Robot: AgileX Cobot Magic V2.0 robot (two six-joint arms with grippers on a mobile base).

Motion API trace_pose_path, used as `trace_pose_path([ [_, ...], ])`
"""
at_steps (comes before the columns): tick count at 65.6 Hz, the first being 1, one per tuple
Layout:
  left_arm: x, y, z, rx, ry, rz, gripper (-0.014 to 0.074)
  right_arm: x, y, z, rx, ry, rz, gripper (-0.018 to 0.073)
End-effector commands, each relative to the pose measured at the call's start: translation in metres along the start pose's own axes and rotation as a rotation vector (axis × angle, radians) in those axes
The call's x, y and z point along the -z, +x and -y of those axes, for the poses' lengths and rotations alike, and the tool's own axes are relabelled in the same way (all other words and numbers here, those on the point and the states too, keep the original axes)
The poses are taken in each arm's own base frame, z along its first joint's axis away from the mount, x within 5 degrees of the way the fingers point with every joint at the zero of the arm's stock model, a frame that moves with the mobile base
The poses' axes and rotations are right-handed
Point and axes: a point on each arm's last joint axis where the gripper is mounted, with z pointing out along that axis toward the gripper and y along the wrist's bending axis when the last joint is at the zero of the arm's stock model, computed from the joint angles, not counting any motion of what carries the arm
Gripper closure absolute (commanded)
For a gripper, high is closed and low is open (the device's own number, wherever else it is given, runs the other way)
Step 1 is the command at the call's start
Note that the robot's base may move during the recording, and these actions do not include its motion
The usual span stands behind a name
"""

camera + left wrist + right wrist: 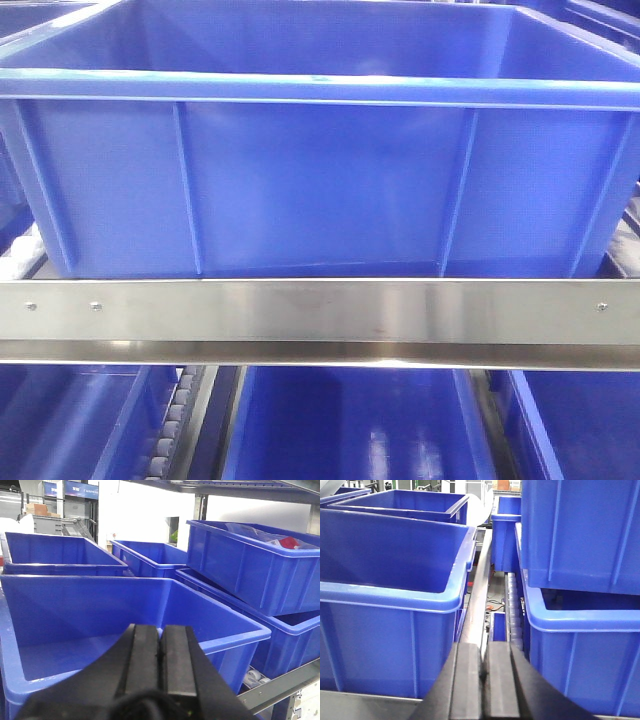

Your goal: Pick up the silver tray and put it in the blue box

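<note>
Both grippers, left gripper (160, 652) and right gripper (484, 672), closed, empty; silver tray unseen, likely stiff, slippery: grip rim. Blue box (320, 180) at 12 o'clock.

Warehouse: racked blue crates (250, 565)

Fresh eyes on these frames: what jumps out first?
The blue box fills the front view, sitting just behind a steel frame bar that runs across the frame. More blue crates crowd the shelves, some stacked. Both the left gripper and right gripper are shut and hold nothing; no silver tray shows in any view.
</note>
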Motion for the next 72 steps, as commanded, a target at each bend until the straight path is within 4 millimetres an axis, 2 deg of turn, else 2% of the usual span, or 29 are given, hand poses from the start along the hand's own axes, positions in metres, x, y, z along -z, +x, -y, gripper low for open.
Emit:
trace_pose_path([
  [1,-0.001,-0.011,0.004,0.016,0.037,0.039,0.0691,0.002,-0.008,0.001,0.01,0.009,0.103,0.0507],
  [48,-0.001,-0.01,0.004,0.017,0.035,0.036,0.0691,0.002,-0.012,0.001,0.01,0.01,0.138,0.0507],
  [61,0.002,-0.009,-0.01,0.082,-0.122,0.023,0.0691,0.002,-0.012,0.001,0.01,0.01,0.138,0.0507],
  [72,0.015,-0.01,-0.017,-0.109,-0.234,0.013,0.0691,0.002,-0.012,0.001,0.01,0.01,0.138,0.0507],
])
